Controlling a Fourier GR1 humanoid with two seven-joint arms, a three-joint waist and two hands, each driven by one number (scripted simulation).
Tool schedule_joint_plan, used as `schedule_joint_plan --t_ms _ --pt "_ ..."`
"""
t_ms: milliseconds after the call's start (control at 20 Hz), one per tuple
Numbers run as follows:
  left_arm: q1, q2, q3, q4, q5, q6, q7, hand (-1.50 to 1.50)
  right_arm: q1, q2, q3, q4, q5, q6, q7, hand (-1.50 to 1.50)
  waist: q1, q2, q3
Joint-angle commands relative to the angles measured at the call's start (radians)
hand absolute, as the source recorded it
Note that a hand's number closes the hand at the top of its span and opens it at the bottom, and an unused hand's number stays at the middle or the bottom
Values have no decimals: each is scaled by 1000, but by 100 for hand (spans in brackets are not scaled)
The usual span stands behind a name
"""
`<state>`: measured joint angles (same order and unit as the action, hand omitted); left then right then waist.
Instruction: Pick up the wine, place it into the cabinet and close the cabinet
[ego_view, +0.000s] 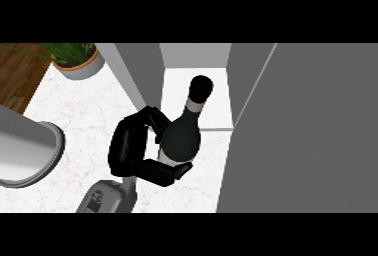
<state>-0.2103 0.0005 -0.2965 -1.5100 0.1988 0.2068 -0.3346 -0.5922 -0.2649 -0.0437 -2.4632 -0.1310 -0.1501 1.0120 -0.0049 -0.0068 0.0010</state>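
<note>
A dark wine bottle (181, 140) with a pale band on its neck is held over the white marble counter (81, 115). My left hand (129, 147) is shut on its body, fingers round the far side and thumb round the near side. The bottle's black top leans over the white shelf (210, 107) of the open cabinet, whose opening lies straight ahead. The cabinet's grey door (310, 135) stands open and fills the right side of the view. My right hand does not show.
A potted green plant (77, 62) stands at the back left, beside a wooden surface (18, 75). A large round grey vessel (29, 155) sits at the left edge. The cabinet's grey left wall (136, 70) rises just beyond my fingers.
</note>
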Motion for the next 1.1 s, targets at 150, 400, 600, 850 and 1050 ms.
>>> schedule_joint_plan --t_ms 150,400,600,850,1050 --pt "-148 -1 -78 -111 -32 204 253 150 14 16 -7 -47 -81 4 17 -150 2 3 -1" --pt "-344 -1 -28 -29 -1 298 372 150 -47 -7 -36 -17 -90 -4 66 -150 -5 4 -1" --pt "-415 -1 -32 59 -2 359 337 150 60 9 -47 -71 -119 41 17 -150 -8 5 -1" --pt "-455 -1 -24 165 22 366 261 150 105 30 -25 -140 -103 40 10 -150 -13 6 0" --pt "-455 0 -35 209 -69 342 250 150 85 9 -57 -103 -126 53 8 -150 -6 5 0"
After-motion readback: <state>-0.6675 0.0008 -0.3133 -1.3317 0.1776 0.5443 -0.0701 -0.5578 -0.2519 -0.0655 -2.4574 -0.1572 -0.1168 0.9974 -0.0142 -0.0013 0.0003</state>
